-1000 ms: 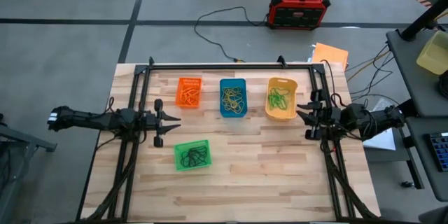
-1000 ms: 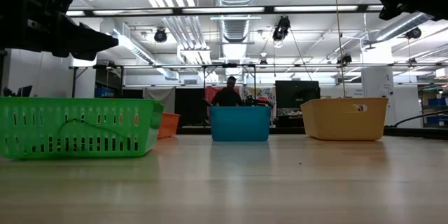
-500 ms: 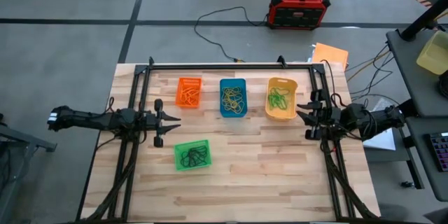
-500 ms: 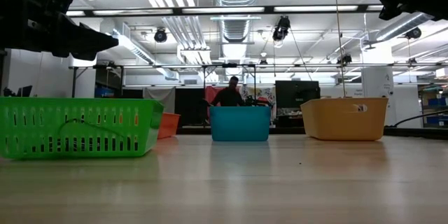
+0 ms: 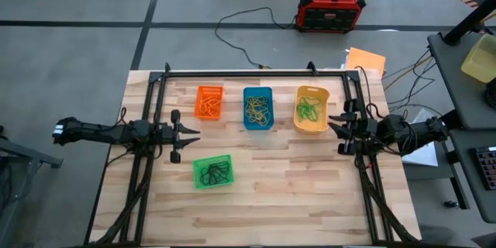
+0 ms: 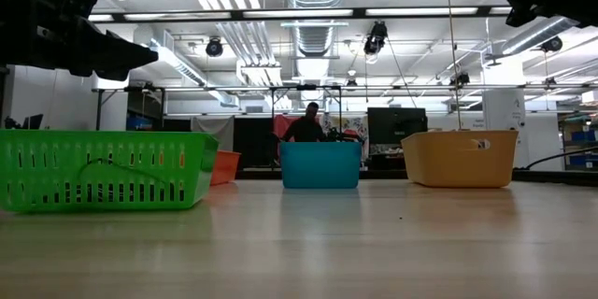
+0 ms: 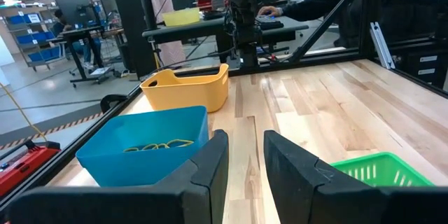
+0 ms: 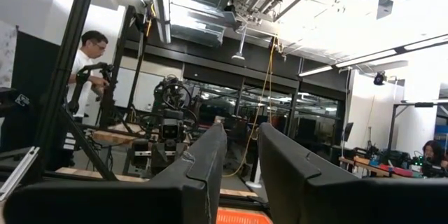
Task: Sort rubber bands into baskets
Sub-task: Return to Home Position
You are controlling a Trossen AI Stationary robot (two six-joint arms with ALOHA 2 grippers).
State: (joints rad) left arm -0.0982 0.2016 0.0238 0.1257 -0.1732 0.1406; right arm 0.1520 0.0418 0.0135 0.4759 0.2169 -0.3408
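The wooden table (image 5: 263, 201) fills the middle of the high view. The left arm (image 5: 108, 133) lies level at its 9 o'clock edge and the right arm (image 5: 407, 133) at its 3 o'clock edge, both pointing inward and raised off the wood.

The left gripper (image 5: 188, 134) hangs over the 9 o'clock side. In its wrist view its fingers (image 7: 203, 175) stand a narrow gap apart with only bare table between them. The right gripper (image 5: 335, 128) hangs over the 3 o'clock side. Its fingers (image 8: 199, 171) are likewise a narrow gap apart, with nothing between them.

Three baskets stand in a row toward 12 o'clock: the orange basket (image 5: 208, 102), the blue basket (image 5: 258, 93) and the yellow-orange basket (image 5: 313, 127). The green basket (image 5: 212, 160) sits alone, at about 8 o'clock from the table's centre. It lies at 5 o'clock from the left fingers, and the orange basket lies at 1 o'clock from them. The yellow-orange basket is near the right fingers, at their 10 o'clock.

Every rubber band lies in a basket, apart from both sets of fingers: orange rubber bands (image 5: 207, 108) in the orange basket, yellow rubber bands (image 5: 257, 108) in the blue, green rubber bands (image 5: 308, 108) in the yellow-orange, and dark rubber bands (image 5: 213, 173) in the green.
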